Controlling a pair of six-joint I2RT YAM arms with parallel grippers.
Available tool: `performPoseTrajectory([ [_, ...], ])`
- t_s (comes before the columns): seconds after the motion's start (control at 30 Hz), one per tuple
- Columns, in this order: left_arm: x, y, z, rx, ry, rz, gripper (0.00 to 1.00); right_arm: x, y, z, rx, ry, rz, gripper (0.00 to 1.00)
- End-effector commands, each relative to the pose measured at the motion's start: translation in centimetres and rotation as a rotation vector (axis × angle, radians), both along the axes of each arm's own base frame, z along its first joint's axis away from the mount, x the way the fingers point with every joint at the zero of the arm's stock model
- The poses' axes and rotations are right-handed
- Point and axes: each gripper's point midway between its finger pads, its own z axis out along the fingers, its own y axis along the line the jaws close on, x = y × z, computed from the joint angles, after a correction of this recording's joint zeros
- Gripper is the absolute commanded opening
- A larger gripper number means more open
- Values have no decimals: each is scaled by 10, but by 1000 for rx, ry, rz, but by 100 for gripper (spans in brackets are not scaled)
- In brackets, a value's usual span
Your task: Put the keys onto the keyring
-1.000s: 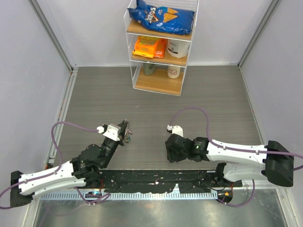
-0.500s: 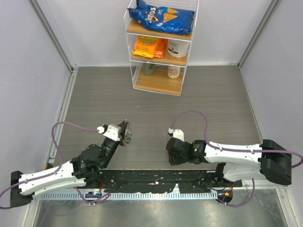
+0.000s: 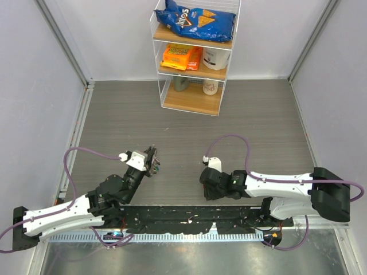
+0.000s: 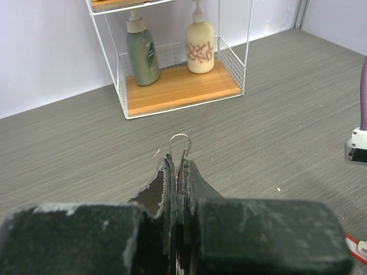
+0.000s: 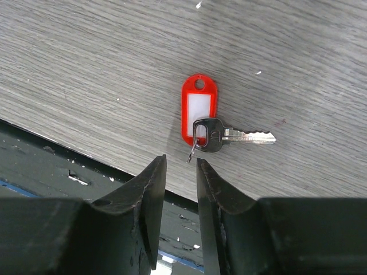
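While left gripper [image 4: 179, 164] is clamped on the keyring [image 4: 179, 143], right gripper [image 5: 181, 167] hangs narrowly apart and empty just short of the key [image 5: 232, 136] with red tag [image 5: 198, 112] flat on table [image 5: 86, 57], so it's the pickup step, which likely needs straddling and pinching the key.

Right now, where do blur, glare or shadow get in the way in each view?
Right wrist: key and red tag sharp, faint shadow to their left, no glare. Left wrist: keyring crisp, left gripper dark, filling the lower frame. Top external: even light, small parts barely resolved.
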Motion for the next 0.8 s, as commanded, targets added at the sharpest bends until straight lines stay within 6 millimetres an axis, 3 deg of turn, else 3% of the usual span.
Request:
performPoseTrajectory([
  [0.0,0,0,20,-93,-29,2,0,5,1,-3,1,-26,-29,33],
  [0.33,0,-1,19,-89,-29,-1,0,6,-2,-7,-14,-30,-37,26],
  [0.77,0,-1,20,-91,-31,-4,0,11,-3,-4,-22,-52,-50,24],
])
